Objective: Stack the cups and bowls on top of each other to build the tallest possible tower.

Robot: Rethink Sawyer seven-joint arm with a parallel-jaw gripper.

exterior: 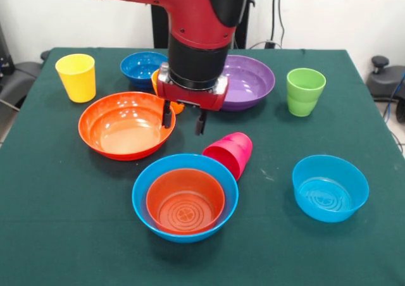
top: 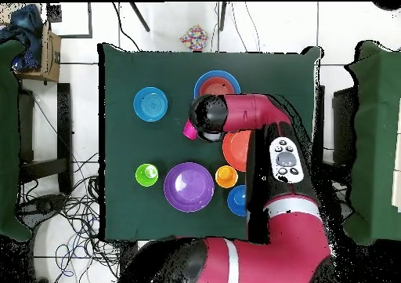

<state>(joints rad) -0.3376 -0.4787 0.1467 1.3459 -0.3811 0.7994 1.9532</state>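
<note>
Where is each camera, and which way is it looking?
Front view: sits across the table from the robot, looking at the cups and bowls; the red and black arm drops in from the top, its open gripper hanging above the table.
Overhead view: sits above the table, looking straight down; the arm reaches up from the bottom edge and hides its own gripper.
Both show the purple bowl, the green cup and the tipped pink cup.
</note>
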